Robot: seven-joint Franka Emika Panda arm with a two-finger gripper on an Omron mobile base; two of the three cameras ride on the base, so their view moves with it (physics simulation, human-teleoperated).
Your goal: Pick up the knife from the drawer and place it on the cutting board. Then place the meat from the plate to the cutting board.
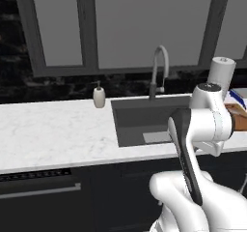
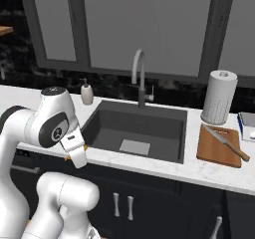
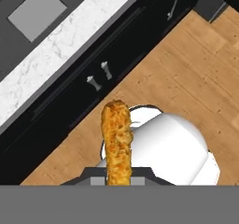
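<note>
Progress was judged to be past the halfway mark. On the surface (image 2: 149, 166), a white marble run, the cutting board (image 2: 218, 148) lay at the right end, between the sink (image 2: 134, 126) and the right edge, and the knife (image 2: 225, 142) was already laid slantwise across it, so the first part was taken as done. The second part was under way: the meat (image 3: 116, 141), an orange-brown strip, was seen clamped in the closed pincer (image 3: 117, 180) in the hand view, hanging over the wooden floor (image 3: 186, 73) in front of the dark cabinets (image 3: 100, 76), clear of the surface's front edge. In the right base view the hand was carried low, at the front edge left of the sink. What was left was judged to be the carry rightward and the setting down on the board.

Between hand and board the sink and its tall faucet (image 2: 139, 76) were placed, and a paper towel roll (image 2: 219, 97) stood at the board's back edge; a soap bottle (image 2: 87, 93) stood at the back left of the sink. The knife was judged to leave limited free room on the board.
</note>
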